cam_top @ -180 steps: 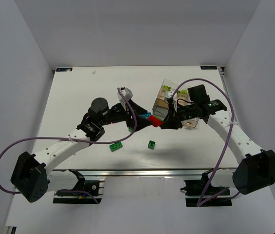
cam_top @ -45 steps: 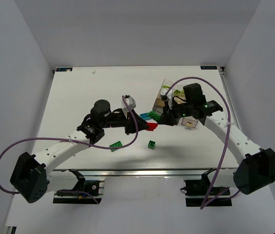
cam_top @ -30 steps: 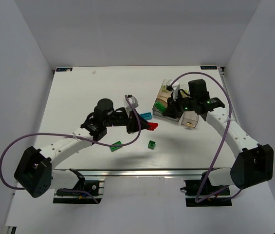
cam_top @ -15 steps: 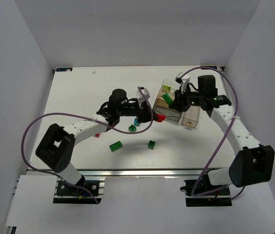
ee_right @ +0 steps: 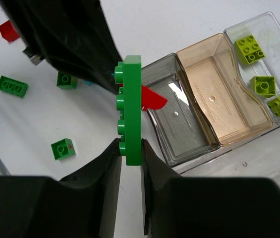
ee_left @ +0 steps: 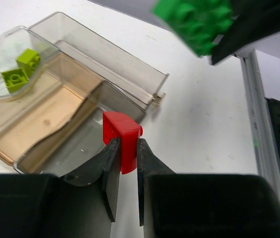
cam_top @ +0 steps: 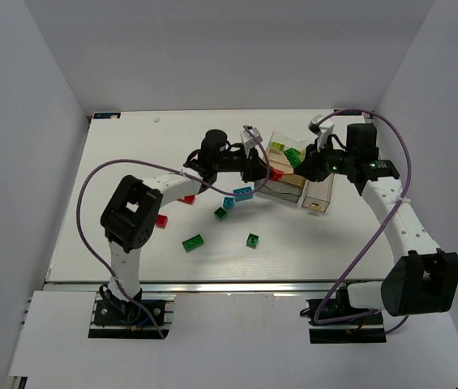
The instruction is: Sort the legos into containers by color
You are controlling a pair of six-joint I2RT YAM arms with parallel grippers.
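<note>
Loose legos [cam_top: 194, 242] lie scattered on the table [cam_top: 131, 162] near-left of the containers [cam_top: 318, 197], with bare white tabletop around them out to the edges. At the containers' left rim the left gripper [ee_left: 125, 154] pinches a red brick [ee_left: 122, 143] over the grey box [ee_right: 184, 134] corner; the right gripper [ee_right: 130, 148] clamps a green brick [ee_right: 131, 106] on edge just beside it. The right wrist view resolves three lime bricks [ee_right: 262, 84] in the box beyond the amber box [ee_right: 214, 106]; only the top view shows all the table edges.

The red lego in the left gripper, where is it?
Left wrist view, centre: the red lego pinched in the left gripper, over the edge of the grey container.
</note>
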